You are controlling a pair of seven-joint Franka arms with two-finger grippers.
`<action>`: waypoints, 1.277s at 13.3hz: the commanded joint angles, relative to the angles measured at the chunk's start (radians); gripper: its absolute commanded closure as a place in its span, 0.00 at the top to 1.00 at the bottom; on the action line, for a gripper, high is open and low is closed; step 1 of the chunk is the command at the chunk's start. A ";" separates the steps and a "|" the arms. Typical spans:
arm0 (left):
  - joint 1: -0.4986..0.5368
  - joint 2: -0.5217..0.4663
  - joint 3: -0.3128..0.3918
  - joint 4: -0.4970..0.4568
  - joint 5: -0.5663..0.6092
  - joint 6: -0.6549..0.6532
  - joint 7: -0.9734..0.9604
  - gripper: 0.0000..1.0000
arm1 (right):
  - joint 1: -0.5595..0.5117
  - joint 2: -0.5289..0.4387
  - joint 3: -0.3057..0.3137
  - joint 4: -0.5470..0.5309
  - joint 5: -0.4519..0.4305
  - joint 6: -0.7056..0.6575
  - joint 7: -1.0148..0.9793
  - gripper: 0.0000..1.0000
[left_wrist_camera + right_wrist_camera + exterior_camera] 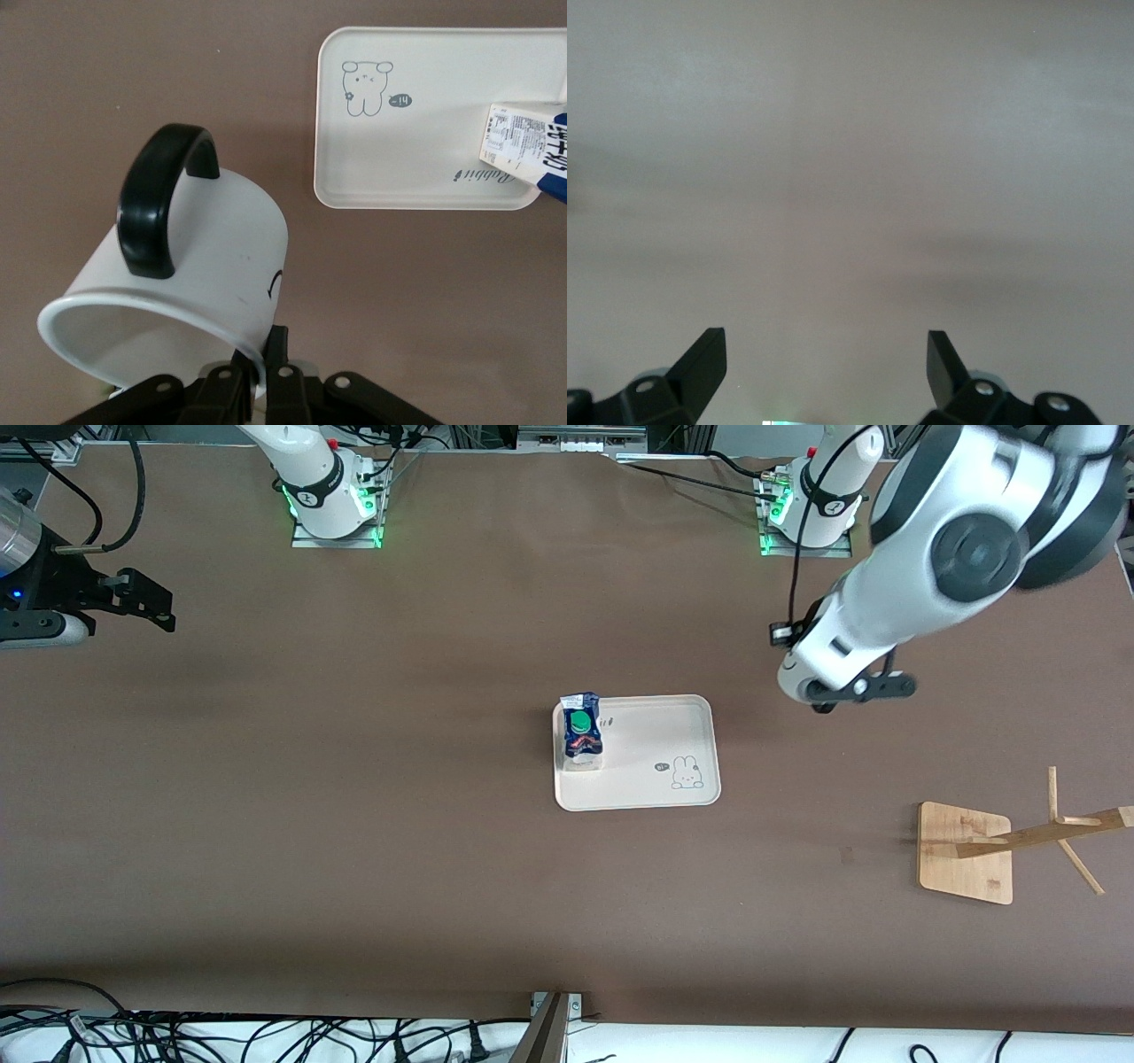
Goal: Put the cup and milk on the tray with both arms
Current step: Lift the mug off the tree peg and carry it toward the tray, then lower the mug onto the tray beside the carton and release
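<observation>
Glossy white cup point(190, 266), curved black handle, pinched by left gripper point(257, 376)

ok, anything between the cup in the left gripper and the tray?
Nothing visible. The left gripper holds the cup by its rim over bare table beside the tray. The milk stands at the tray's end toward the right arm; the rest is free.

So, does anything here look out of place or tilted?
Only the cup: it hangs tilted above the bare table beside the tray, pinched at its rim by the left gripper. The milk stands upright on the tray.
</observation>
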State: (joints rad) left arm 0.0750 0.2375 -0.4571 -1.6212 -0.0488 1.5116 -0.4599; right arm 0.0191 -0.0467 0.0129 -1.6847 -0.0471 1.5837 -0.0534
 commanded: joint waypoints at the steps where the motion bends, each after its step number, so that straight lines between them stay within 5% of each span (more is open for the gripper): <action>1: -0.070 0.214 -0.003 0.164 0.021 -0.025 0.003 0.00 | -0.008 0.007 0.009 0.022 -0.017 -0.014 -0.006 1.00; 5: -0.185 0.423 0.012 0.325 0.053 -0.008 -0.147 0.00 | -0.008 0.008 0.007 0.022 -0.017 -0.011 -0.006 1.00; 9: -0.263 0.551 0.020 0.339 0.066 0.103 -0.264 0.00 | -0.008 0.008 0.005 0.022 -0.017 -0.013 -0.006 1.00; 12: -0.323 0.577 0.104 0.342 0.056 0.116 -0.282 0.00 | -0.010 0.008 0.005 0.022 -0.017 -0.014 -0.006 1.00; 17: -0.334 0.620 0.107 0.339 0.050 0.139 -0.299 0.00 | -0.010 0.008 0.005 0.022 -0.017 -0.013 -0.006 1.00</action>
State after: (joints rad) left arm -0.2450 0.8218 -0.3591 -1.3226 -0.0081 1.6578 -0.7371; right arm 0.0183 -0.0457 0.0121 -1.6840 -0.0474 1.5837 -0.0534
